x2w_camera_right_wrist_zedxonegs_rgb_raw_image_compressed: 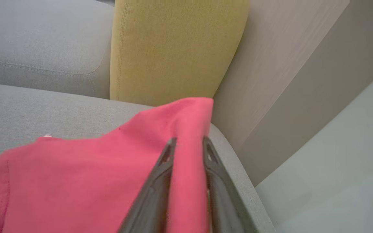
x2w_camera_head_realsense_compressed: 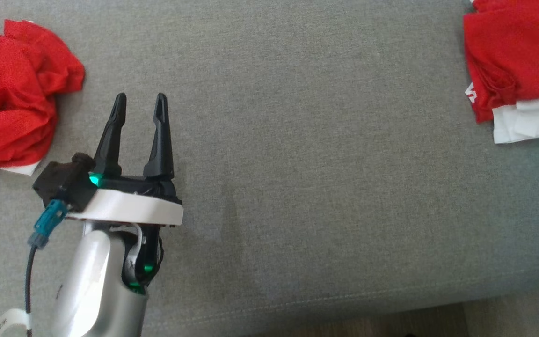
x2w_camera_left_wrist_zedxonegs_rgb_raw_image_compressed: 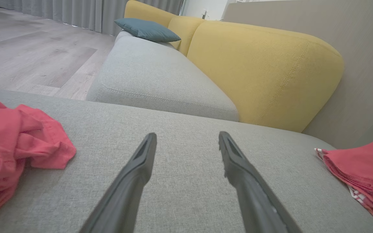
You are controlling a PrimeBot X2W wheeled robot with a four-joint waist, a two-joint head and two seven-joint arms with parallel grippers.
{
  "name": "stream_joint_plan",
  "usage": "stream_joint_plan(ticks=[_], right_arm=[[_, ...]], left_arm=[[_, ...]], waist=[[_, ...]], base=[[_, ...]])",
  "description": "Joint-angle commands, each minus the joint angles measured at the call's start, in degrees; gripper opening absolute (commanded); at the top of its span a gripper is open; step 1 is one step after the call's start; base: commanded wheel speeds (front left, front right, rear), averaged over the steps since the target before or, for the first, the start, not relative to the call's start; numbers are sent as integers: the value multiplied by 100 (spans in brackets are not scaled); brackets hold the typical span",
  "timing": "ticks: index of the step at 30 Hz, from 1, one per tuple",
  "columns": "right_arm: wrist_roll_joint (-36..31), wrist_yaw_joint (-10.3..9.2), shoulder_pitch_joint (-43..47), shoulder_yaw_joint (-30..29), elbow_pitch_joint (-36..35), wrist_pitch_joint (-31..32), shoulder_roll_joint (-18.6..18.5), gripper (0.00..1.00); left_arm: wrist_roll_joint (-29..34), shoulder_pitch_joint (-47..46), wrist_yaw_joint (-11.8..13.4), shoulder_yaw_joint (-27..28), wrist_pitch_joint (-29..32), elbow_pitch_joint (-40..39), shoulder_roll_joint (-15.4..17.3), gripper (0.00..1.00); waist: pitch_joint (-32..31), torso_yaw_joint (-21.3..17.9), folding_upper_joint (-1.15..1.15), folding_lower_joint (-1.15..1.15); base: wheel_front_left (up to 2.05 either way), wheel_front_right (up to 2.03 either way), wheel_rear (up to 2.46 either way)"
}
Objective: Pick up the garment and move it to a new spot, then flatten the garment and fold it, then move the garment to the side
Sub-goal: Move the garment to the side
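A folded red garment (x2w_camera_head_realsense_compressed: 517, 56) lies at the far right end of the grey sofa seat (x2w_camera_head_realsense_compressed: 321, 164), on top of a white cloth (x2w_camera_head_realsense_compressed: 531, 124). In the right wrist view my right gripper (x2w_camera_right_wrist_zedxonegs_rgb_raw_image_compressed: 189, 140) hovers over this garment (x2w_camera_right_wrist_zedxonegs_rgb_raw_image_compressed: 92, 174) near its right edge. Its fingers stand a narrow gap apart with red cloth showing between them, and I cannot tell if they pinch it. My left gripper (x2w_camera_head_realsense_compressed: 141, 100) is open and holds nothing, low over the seat. A crumpled red garment (x2w_camera_head_realsense_compressed: 12, 98) lies just to its left. The left wrist view shows the open gripper (x2w_camera_left_wrist_zedxonegs_rgb_raw_image_compressed: 187, 137) between both garments.
The seat's front edge (x2w_camera_head_realsense_compressed: 344, 309) runs along the bottom, with wooden floor beyond. A yellow back cushion (x2w_camera_left_wrist_zedxonegs_rgb_raw_image_compressed: 264, 71) and a wall panel (x2w_camera_right_wrist_zedxonegs_rgb_raw_image_compressed: 287, 81) stand past the seat's right end. A blue pillow (x2w_camera_left_wrist_zedxonegs_rgb_raw_image_compressed: 146, 29) rests on the further seat.
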State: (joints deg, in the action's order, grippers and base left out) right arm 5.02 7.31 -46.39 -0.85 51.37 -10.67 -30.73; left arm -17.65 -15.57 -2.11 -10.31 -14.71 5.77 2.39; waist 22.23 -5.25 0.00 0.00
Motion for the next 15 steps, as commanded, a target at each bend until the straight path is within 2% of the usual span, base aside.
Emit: stream_joint_plan(ticks=[1,9,15], right_arm=[[100,18,-60,52,-190,-76,-79,100],[467,18,10,322,-408,-161,-33,100],[555,18,175,395,-784,-217,488,100]], left_arm=[[-13,-160,-23,189,-29,-150,49,100],[-86,-122,-18,183,-29,-92,49,100],[-196,-8,15,214,-29,-93,49,100]], waist=[[-18,5,0,0],[-210,29,0,0],[-635,67,0,0]], base=[[0,0,0],[0,0,0],[0,0,0]])
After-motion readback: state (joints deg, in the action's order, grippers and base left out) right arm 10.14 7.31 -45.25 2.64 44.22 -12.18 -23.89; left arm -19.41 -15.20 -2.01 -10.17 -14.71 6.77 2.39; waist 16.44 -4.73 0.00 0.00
